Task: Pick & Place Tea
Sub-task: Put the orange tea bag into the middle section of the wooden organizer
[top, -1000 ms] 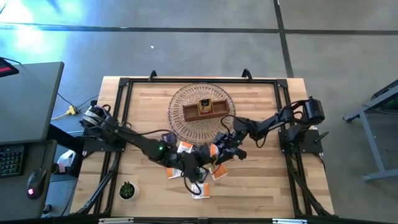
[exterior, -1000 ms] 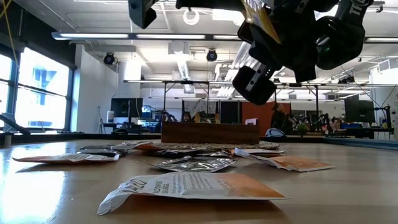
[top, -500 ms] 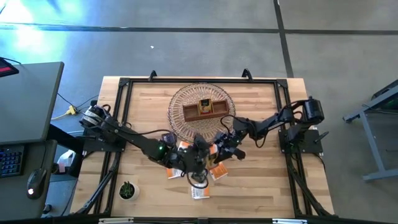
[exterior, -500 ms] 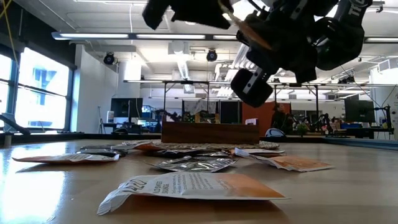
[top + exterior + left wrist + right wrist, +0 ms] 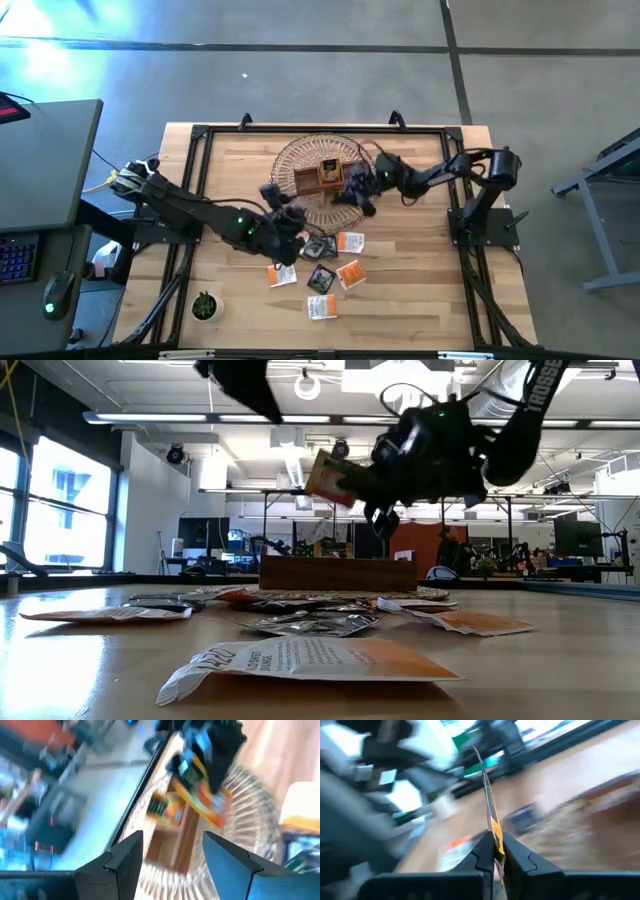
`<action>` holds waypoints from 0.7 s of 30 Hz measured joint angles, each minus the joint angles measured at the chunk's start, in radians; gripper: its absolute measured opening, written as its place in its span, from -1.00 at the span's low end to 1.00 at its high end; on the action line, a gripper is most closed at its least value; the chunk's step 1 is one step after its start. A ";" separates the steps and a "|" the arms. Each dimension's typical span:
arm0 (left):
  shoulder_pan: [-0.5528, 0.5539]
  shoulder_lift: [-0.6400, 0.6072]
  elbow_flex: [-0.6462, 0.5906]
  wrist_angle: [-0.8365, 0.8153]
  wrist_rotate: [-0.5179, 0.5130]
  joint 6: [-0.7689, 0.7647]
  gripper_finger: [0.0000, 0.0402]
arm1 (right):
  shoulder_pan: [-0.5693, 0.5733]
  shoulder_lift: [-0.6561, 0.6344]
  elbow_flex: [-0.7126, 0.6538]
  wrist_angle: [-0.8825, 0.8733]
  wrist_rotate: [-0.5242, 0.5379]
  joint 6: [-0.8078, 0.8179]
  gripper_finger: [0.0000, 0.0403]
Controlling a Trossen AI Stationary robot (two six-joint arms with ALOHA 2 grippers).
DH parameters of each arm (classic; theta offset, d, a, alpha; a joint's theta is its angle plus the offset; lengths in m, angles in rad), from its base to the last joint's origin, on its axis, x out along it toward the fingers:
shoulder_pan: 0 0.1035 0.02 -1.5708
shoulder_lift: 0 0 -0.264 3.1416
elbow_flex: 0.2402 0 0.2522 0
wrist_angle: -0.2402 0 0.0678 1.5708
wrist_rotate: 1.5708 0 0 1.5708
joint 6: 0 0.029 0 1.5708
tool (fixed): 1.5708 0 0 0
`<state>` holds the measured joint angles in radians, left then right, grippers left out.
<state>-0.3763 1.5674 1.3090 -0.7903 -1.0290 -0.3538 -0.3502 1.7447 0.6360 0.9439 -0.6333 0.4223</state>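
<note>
Right now R gripper [image 5: 356,190] pinches 1 orange sachet [image 5: 328,477]; L gripper [image 5: 283,203] wide, empty; ~8 sachets [image 5: 350,241] on table [image 5: 420,280].

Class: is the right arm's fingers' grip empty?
No: the right gripper pinches an orange tea sachet edge-on between its fingers.

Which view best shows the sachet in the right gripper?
The low view: the orange sachet hangs clear against the ceiling, pinched by the right gripper. The right wrist view shows it edge-on, the left wrist view blurred, and the high view hides it over the basket.
</note>
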 joint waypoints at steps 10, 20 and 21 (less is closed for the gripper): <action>0.180 -0.005 -0.009 -0.286 0.071 -0.327 0.00 | -0.060 -0.002 0.367 -0.914 0.532 -0.679 -0.97; 0.239 -0.003 -0.058 -0.231 0.163 -0.335 0.00 | -0.071 -0.003 0.367 -0.989 0.515 -0.691 -0.97; 0.238 -0.003 -0.061 -0.221 0.171 -0.334 0.00 | -0.071 -0.003 0.351 -0.968 0.512 -0.684 -0.95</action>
<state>-0.1379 1.5642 1.2480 -1.0113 -0.8577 -0.6880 -0.4211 1.7414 0.9873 -0.0239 -0.1211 -0.2621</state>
